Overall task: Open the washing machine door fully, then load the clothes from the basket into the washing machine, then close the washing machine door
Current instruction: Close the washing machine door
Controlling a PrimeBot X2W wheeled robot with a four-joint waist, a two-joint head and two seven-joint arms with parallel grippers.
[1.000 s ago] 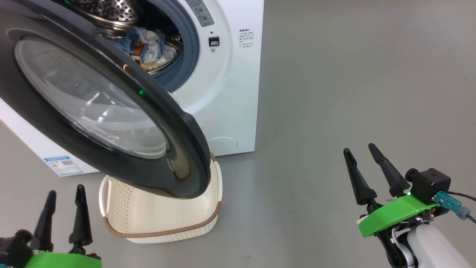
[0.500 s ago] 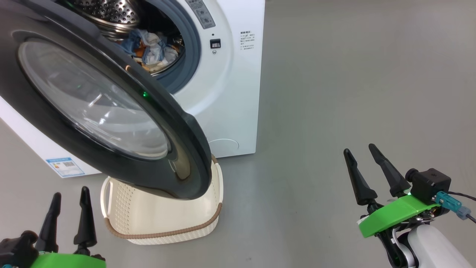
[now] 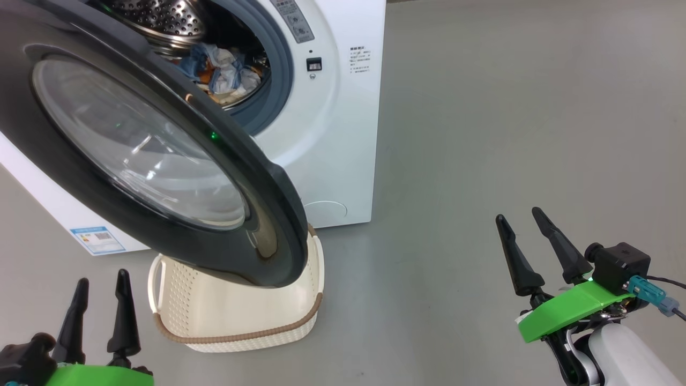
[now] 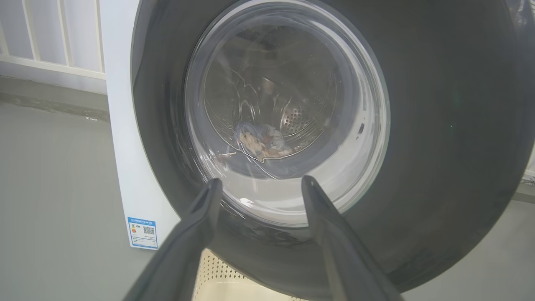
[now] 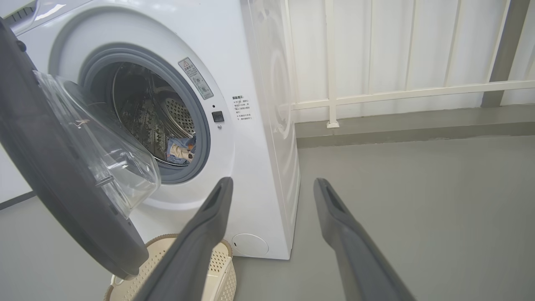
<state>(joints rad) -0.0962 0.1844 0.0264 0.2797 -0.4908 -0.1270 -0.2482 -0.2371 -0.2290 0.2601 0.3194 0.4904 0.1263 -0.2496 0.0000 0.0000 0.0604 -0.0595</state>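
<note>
Grey floor, open across frame right; machine at upper left with clothes inside; door swung out, its lower edge overhanging the basket at lower centre; left gripper lower left, right gripper lower right, both spread, neither touching the door.

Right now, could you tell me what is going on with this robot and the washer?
The door stands open, swung out over the basket on the floor. The clothes lie inside the machine; the part of the basket that shows holds none. The left gripper and right gripper are both open and hold nothing. The door is not yet closed.
</note>
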